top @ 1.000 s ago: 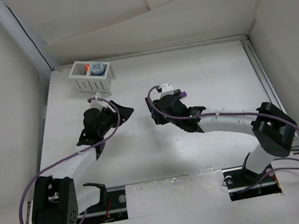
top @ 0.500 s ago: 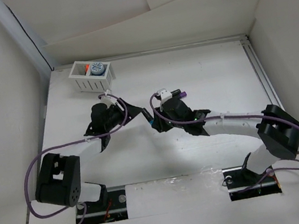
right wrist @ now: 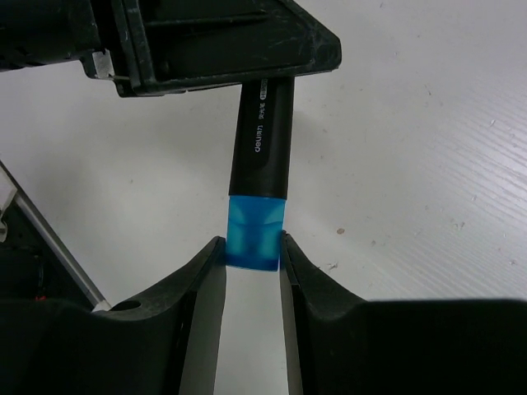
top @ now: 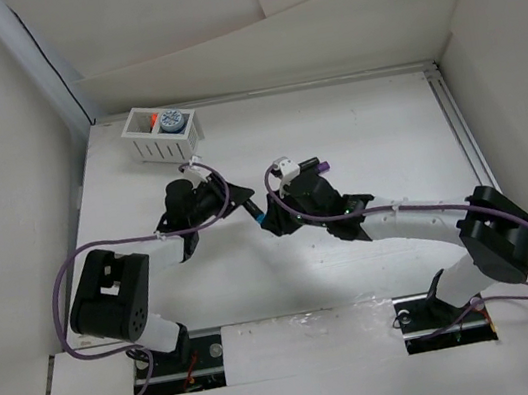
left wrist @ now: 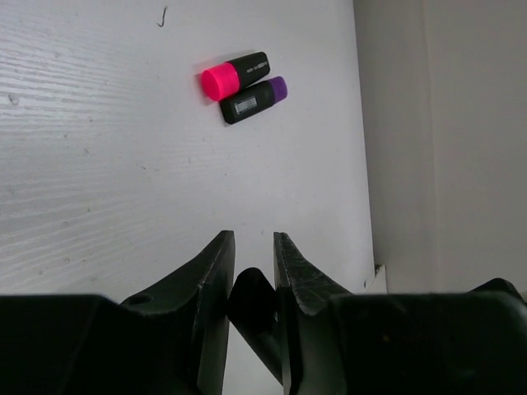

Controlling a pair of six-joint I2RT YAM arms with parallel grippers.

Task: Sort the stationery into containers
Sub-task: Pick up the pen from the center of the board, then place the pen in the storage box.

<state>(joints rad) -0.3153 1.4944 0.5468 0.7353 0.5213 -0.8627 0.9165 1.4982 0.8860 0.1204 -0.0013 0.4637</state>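
Observation:
A black marker pen with a blue end (top: 255, 210) hangs between both grippers over the table's middle. My right gripper (right wrist: 252, 247) is shut on its blue end (right wrist: 255, 232). My left gripper (left wrist: 254, 239) is shut on its black body (left wrist: 251, 296), and shows at the top of the right wrist view (right wrist: 222, 49). From above, the left gripper (top: 241, 204) and right gripper (top: 265, 215) nearly touch. The white two-compartment basket (top: 165, 151) stands far left, holding an orange-ended pen (top: 152, 121) and a grey-blue cylinder (top: 170, 122).
A pink-ended marker (left wrist: 235, 75) and a purple-ended marker (left wrist: 254, 99) lie side by side on the table in the left wrist view. White walls enclose the table on the left, back and right. A rail (top: 467, 148) runs along the right edge.
The left arm has swung right and the right gripper has come left. The two grippers have met, and both now hold the blue-ended marker.

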